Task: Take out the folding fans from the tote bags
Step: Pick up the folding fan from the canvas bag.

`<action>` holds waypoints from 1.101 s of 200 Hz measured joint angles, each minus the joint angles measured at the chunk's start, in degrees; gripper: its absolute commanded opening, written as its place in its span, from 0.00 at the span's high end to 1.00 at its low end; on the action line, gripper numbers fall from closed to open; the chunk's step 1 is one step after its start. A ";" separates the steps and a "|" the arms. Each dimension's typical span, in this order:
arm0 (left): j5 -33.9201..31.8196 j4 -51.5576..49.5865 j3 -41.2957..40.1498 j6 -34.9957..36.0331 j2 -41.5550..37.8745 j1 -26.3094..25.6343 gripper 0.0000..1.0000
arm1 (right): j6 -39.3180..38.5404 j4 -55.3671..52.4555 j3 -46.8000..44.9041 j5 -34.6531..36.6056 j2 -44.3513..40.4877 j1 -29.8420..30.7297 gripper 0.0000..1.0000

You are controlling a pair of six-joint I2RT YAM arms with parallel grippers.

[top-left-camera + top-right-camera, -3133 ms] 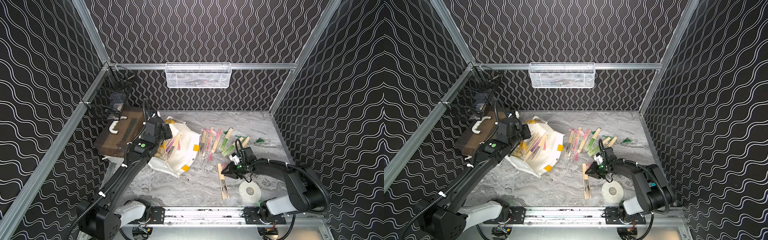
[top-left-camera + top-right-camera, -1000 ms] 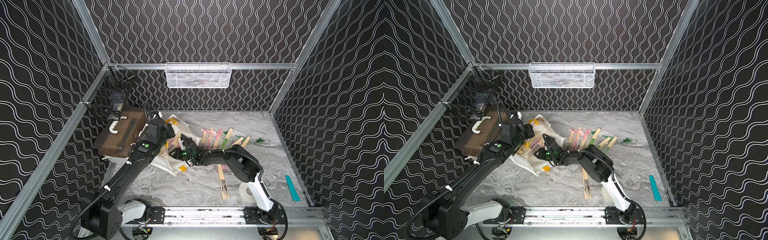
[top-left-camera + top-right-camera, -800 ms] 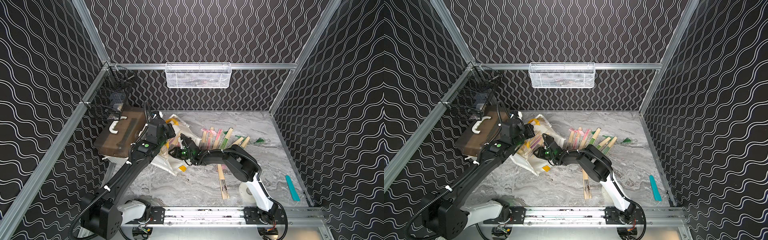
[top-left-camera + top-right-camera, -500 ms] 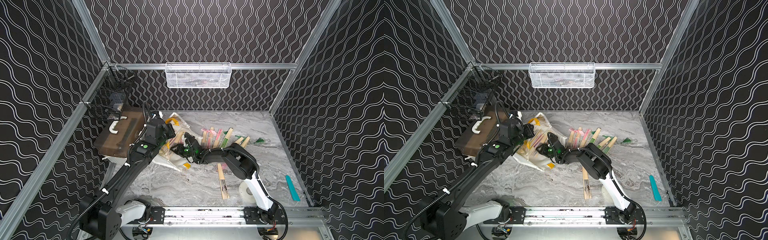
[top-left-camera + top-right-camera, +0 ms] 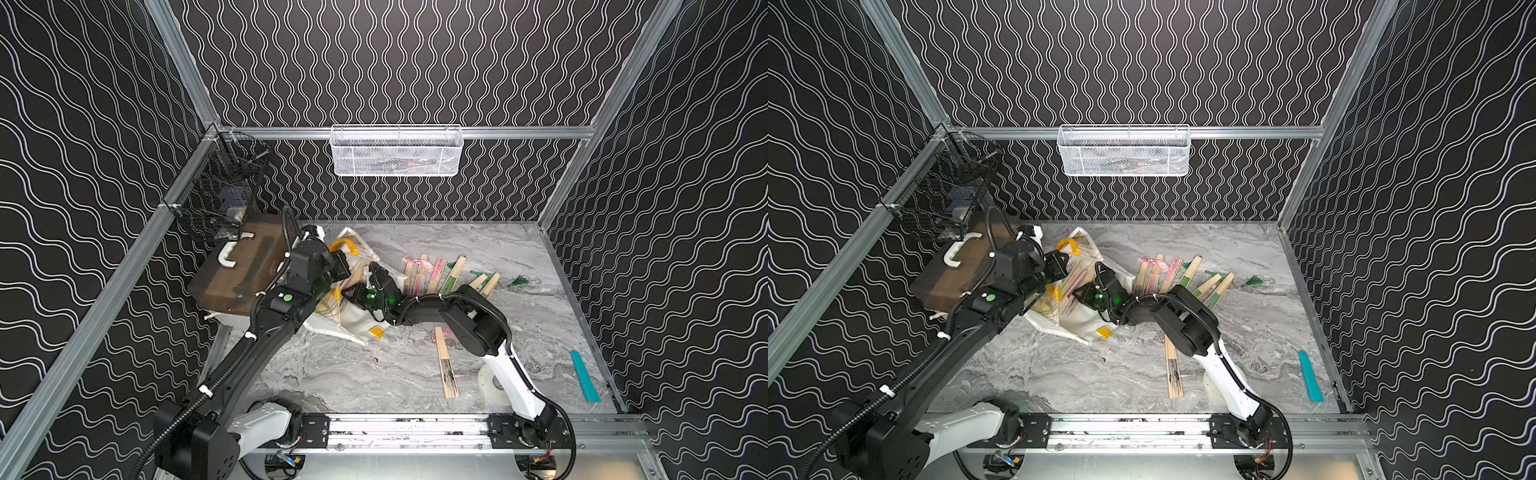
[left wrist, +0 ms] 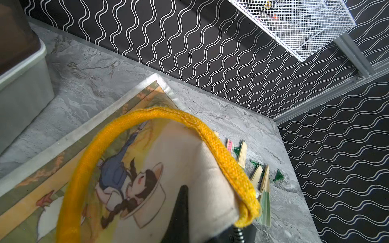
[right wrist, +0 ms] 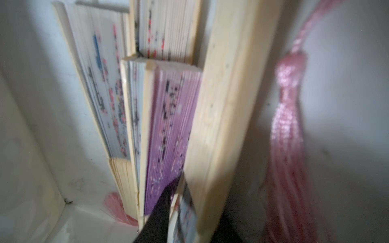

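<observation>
The white tote bag (image 5: 357, 322) (image 5: 1084, 322) lies on its side at the left of the table, mouth facing right. My left gripper (image 5: 343, 266) (image 6: 208, 214) is shut on the bag's upper rim beside the yellow handle (image 6: 227, 160) and holds the mouth up. My right gripper (image 5: 353, 291) (image 7: 189, 218) reaches inside the bag, its black fingers (image 7: 160, 212) closed on either side of a pale bamboo-ribbed folding fan (image 7: 223, 117). More fans stand beside it, one of them purple (image 7: 168, 126). Several fans (image 5: 432, 270) lie on the table right of the bag, and one (image 5: 446, 365) lies nearer the front.
A brown-lidded white box (image 5: 237, 270) sits against the left wall behind the left arm. A white tape roll (image 5: 490, 382) and a teal strip (image 5: 584, 376) lie at the front right. A white mesh basket (image 5: 395, 151) and a black wire basket (image 5: 220, 203) hang on the walls.
My right arm swung from the front right over to the bag and pushed into its mouth. The left gripper still holds the rim.
</observation>
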 measured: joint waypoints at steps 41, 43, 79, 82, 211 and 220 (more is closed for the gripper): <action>-0.48 -1.11 0.02 0.15 -0.70 0.00 1.00 | -0.87 -0.37 -2.67 0.50 -2.60 -0.04 0.91; -0.52 -1.11 0.02 0.17 -0.72 0.00 1.00 | -1.05 -0.39 -2.93 0.57 -2.91 -0.07 0.92; -2.23 -0.68 -0.50 1.44 -1.03 0.00 1.00 | -4.48 -0.55 -7.21 1.22 -7.69 -0.11 0.94; -2.40 -0.66 -0.50 1.49 -0.92 0.00 1.00 | -4.81 -0.55 -7.52 1.18 -8.04 -0.11 0.94; -6.62 1.66 0.37 4.37 4.28 0.46 1.00 | -18.16 -2.99 -19.39 -3.72 -28.30 -0.13 0.93; -6.75 1.49 0.61 4.37 4.63 0.57 1.00 | -19.39 -3.52 -19.93 -3.89 -29.49 -0.13 0.93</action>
